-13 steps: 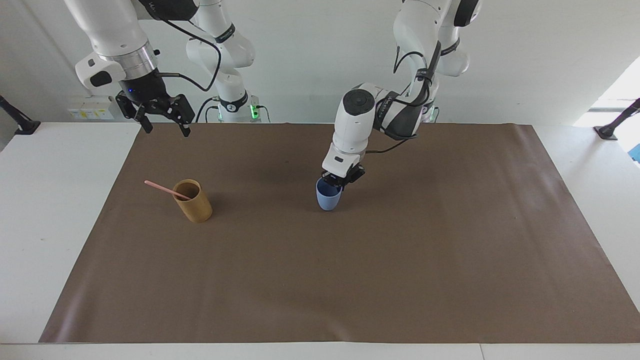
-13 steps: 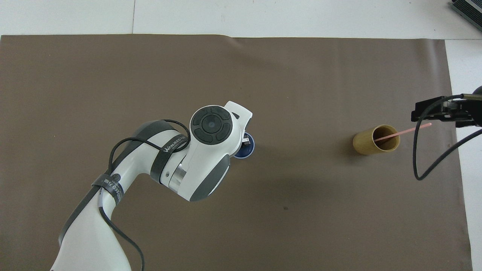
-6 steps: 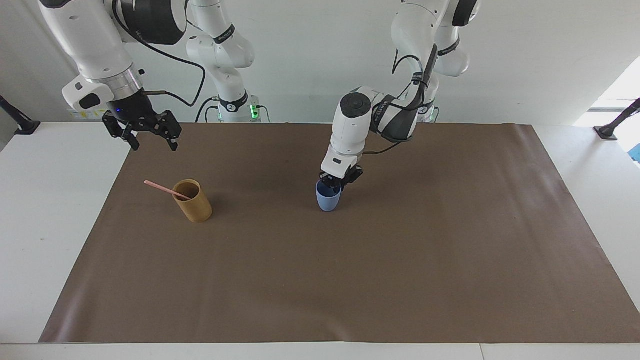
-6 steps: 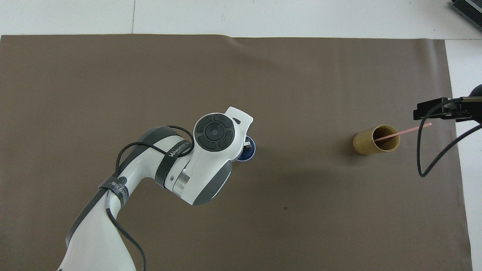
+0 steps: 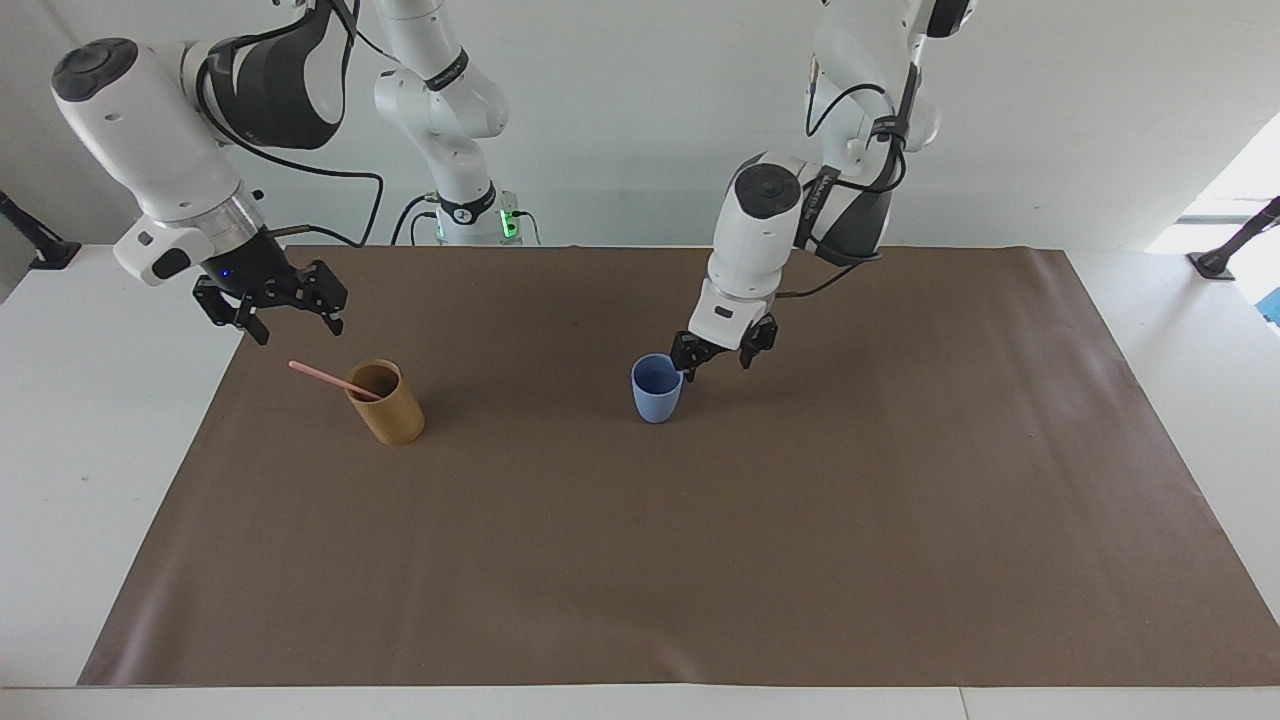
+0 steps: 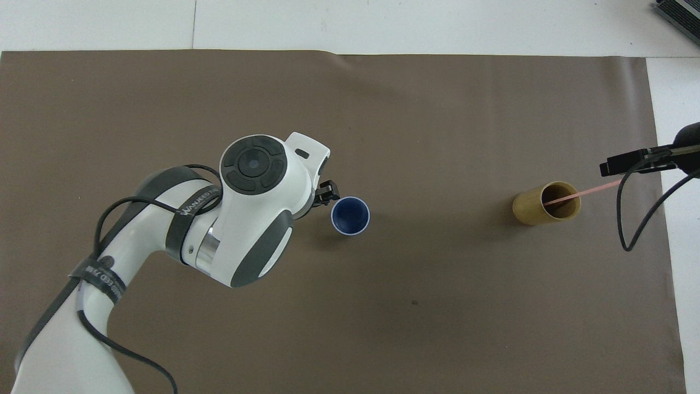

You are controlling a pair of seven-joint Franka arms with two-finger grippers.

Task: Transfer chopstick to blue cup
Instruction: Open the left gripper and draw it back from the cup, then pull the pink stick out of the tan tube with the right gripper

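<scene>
My left gripper (image 5: 717, 368) has let go of the small light-blue matte cup (image 5: 657, 389), jaws now spread, just beside its rim. My right gripper (image 5: 290, 326), open, has descended over the thin pale pink chopstick (image 5: 322, 376), which leans in the tan cylindrical cup (image 5: 386, 402). The overhead and facing views both show the blue cup's interior.

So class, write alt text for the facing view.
A pink chopstick leans in a brown cup; the open right gripper hovers above it. An empty blue cup stands mid-mat, the open left gripper beside its rim.
</scene>
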